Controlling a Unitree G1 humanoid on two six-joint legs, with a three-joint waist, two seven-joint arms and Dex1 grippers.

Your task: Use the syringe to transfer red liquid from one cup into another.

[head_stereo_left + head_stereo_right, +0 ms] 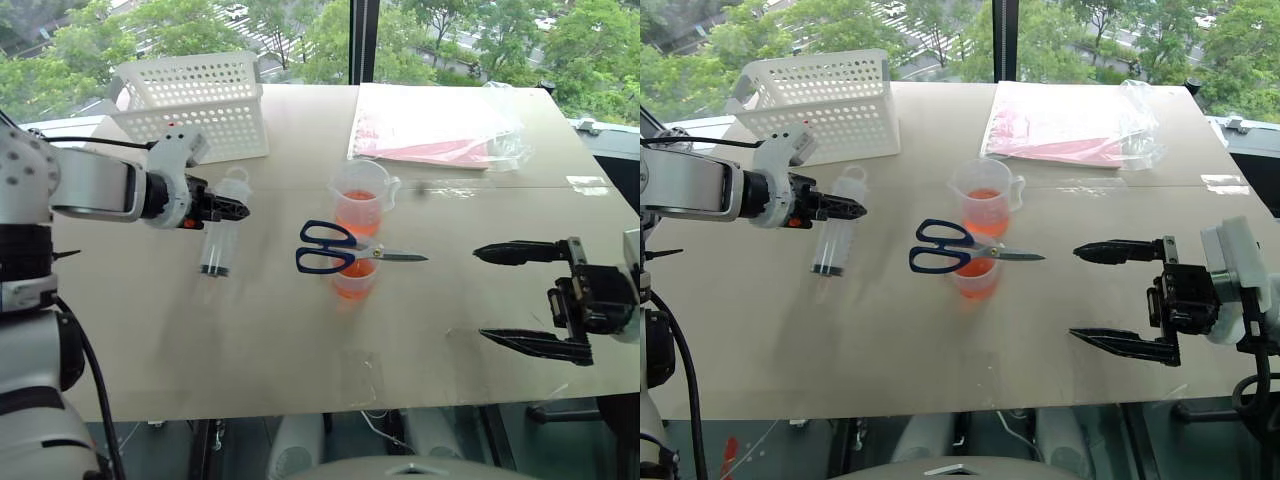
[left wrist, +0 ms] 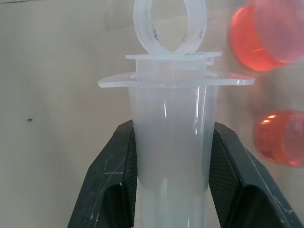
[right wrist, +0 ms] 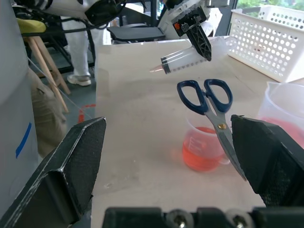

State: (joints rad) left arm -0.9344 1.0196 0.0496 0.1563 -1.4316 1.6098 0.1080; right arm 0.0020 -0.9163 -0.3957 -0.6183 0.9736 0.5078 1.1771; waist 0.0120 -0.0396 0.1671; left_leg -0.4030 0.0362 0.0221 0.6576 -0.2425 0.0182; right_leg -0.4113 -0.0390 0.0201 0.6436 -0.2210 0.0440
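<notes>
A pale tabletop [image 1: 300,350] seen from the robot's head, with windows and green trees beyond its far edge. At about nine o'clock, the left gripper [image 1: 236,209] has its two black fingers pinched on the barrel of the syringe [image 1: 220,240], a large clear plastic tube; in the left wrist view the fingers [image 2: 109,180] press against both sides of the barrel just below its flange and ring-shaped plunger end. The right wrist view shows the syringe lifted clear of the table, tilted, with its nozzle pointing down and away from the gripper, and the barrel looks empty. Near the centre of the table stand two clear plastic cups holding red liquid [image 1: 358,215]: a measuring cup with a handle [image 1: 362,197] at roughly twelve o'clock from centre, and a smaller cup [image 1: 354,277] just nearer the robot. A pair of blue-handled scissors [image 1: 340,250] lies across the rim of the smaller cup, blades pointing toward three o'clock. At three to four o'clock, the right gripper [image 1: 525,298] hangs above the table with its fingers spread wide, holding nothing, well apart from the cups. A white perforated basket [image 1: 195,105] sits at eleven o'clock and a clear bag with pink contents [image 1: 435,125] at one o'clock. The task appears to be at an early stage: the syringe is picked up, but drawing liquid from one cup and emptying it into the other are not yet done, and the scissors likely block the smaller cup's mouth.
</notes>
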